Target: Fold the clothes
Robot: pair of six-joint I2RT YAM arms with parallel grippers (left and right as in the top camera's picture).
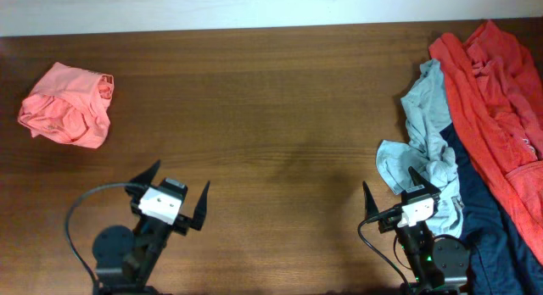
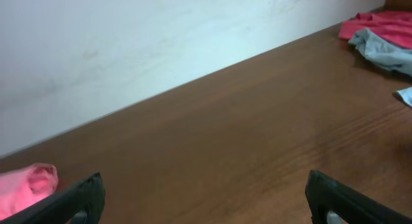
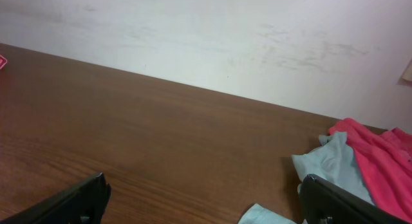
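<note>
Overhead view, going left to right: the pink shirt (image 1: pixel 66 115) sits in a scrunched ball way over at the table's (image 1: pixel 271 100) far-left corner, a bit wider than it is deep, so its long axis runs roughly 9 to 3. No sleeves or hem I can pick out, it's just a lump.

The left gripper (image 1: pixel 180 189) hangs near the front edge with jaws spread wide and nothing in them. From it, the shirt lies at about 10 o'clock, well apart. The left wrist view agrees, with only a pink edge peeking in at the lower left.

The middle of the table is bare wood.

The right gripper (image 1: pixel 390 189) is wide apart too, and empty. The pile starts right there: the grey top (image 1: pixel 428 125) lies at 1 o'clock with a fold just beside the right finger. I can't tell if it touches. The red one (image 1: pixel 501 100) runs 12 to 6 along the right edge, and the navy one (image 1: pixel 484 227) is at 3 o'clock.

My guess: if pink goes first, it's the left arm's job, since the right one is clear across the table. It'd have to reach up and out, and drag the lump toward the centre before any folding makes sense.
</note>
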